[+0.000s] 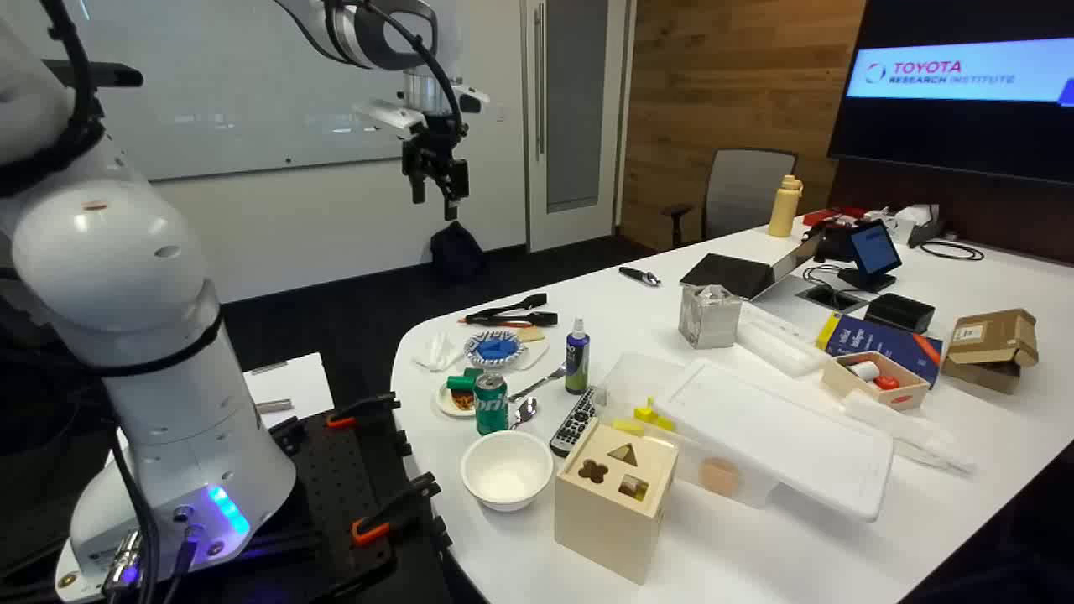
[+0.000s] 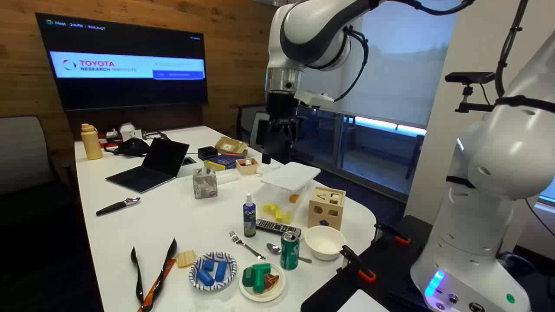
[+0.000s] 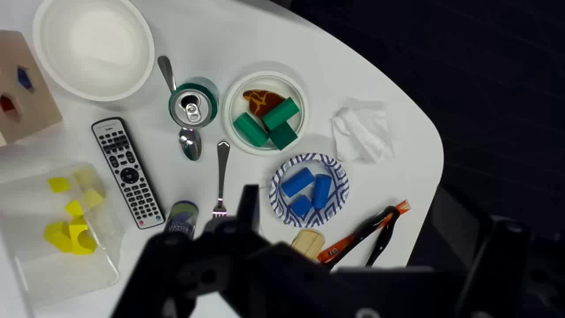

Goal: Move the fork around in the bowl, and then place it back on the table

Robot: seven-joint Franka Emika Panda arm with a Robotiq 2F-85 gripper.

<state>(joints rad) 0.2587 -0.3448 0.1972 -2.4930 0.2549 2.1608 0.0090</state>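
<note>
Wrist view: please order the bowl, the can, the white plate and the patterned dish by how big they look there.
Largest to smallest:
1. Bowl, even with its top edge cut off by the frame.
2. White plate and patterned dish, too alike to rank.
3. Can, clearly smallest.

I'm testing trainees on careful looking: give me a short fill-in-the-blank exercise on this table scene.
The piece of cutlery closer to the bowl than the fork is the ____.
The blocks in the patterned dish are ____.
In an exterior view, the end effector is not shut but ____.

Missing words: spoon; blue; open.
</note>
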